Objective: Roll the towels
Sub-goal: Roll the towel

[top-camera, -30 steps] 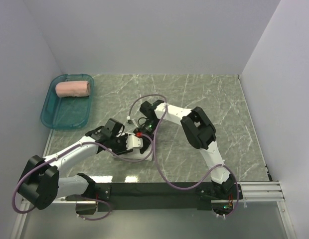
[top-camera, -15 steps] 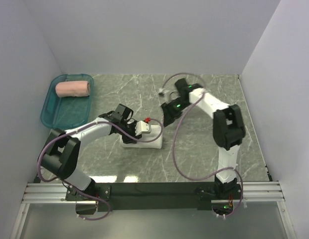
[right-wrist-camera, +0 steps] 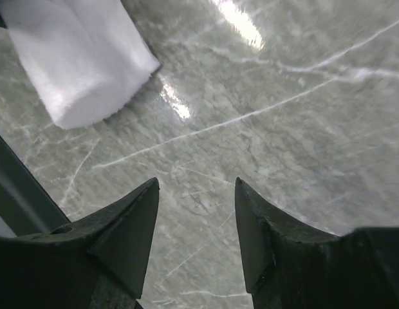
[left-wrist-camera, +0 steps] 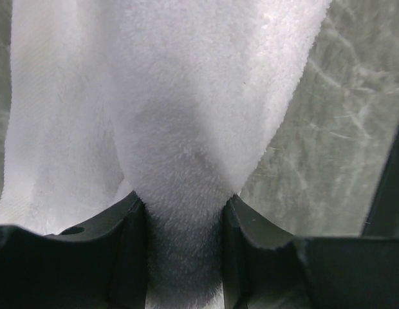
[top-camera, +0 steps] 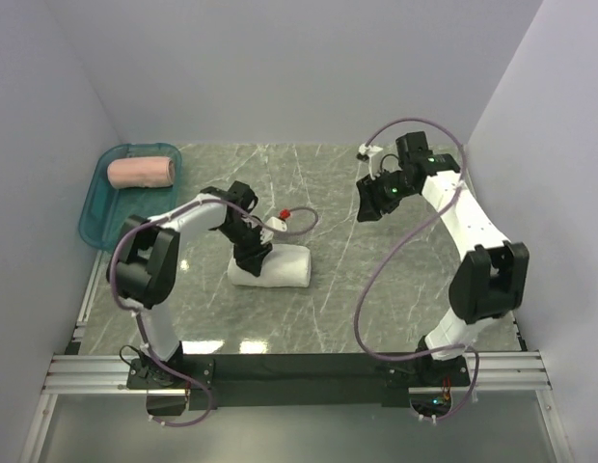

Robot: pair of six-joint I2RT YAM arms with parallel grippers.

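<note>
Pinching the white towel (left-wrist-camera: 186,96), left gripper (left-wrist-camera: 183,212); right gripper (right-wrist-camera: 196,187) gapes empty.

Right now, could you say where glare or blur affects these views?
Right wrist: glare streaks on the table beside the white towel. Left wrist: towel fills the frame, shadowed inside the left gripper. Top external: sharp, pale reflections at the near edge.

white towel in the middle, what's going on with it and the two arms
The left gripper has its fingers pinched on the bundled white towel on the table. The right gripper hangs open and empty off to the right. A pink towel lies rolled in the teal tray.
</note>
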